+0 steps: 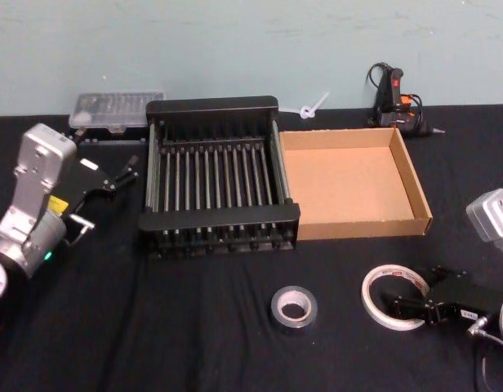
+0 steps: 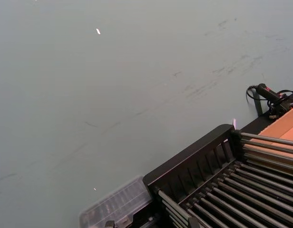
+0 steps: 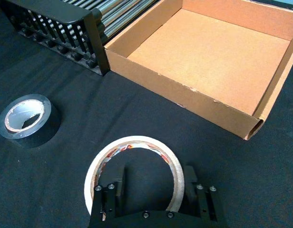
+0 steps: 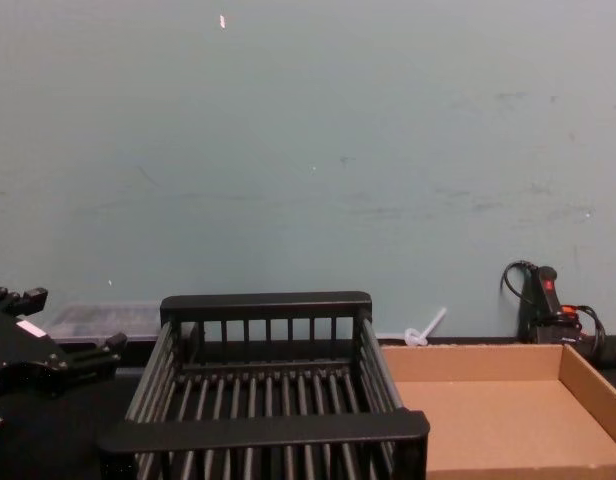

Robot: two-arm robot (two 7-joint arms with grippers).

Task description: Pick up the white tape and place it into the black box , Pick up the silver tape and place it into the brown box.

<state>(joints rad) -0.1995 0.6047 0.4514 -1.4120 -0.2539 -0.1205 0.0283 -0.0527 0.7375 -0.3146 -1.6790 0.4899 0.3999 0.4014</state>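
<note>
The white tape (image 1: 380, 286) lies flat on the black cloth at the front right, red-orange print showing on its core (image 3: 119, 151). My right gripper (image 1: 400, 305) is open and low over it (image 3: 154, 176); one finger sits inside the ring and the other outside, straddling the rim. The silver tape (image 1: 294, 306) lies flat to its left (image 3: 24, 118), untouched. The black box (image 1: 215, 108) stands mid-table (image 4: 263, 430), with the brown box (image 1: 364, 226) touching its right side (image 3: 184, 97). Both look empty. My left gripper (image 1: 125, 170) hangs open left of the crate (image 4: 73, 325).
A clear plastic case (image 1: 117, 110) sits behind the crate at back left. A black glue gun with cable (image 1: 394, 98) and a white zip tie (image 1: 313, 108) lie by the wall at the back right. Black cloth stretches bare across the front left.
</note>
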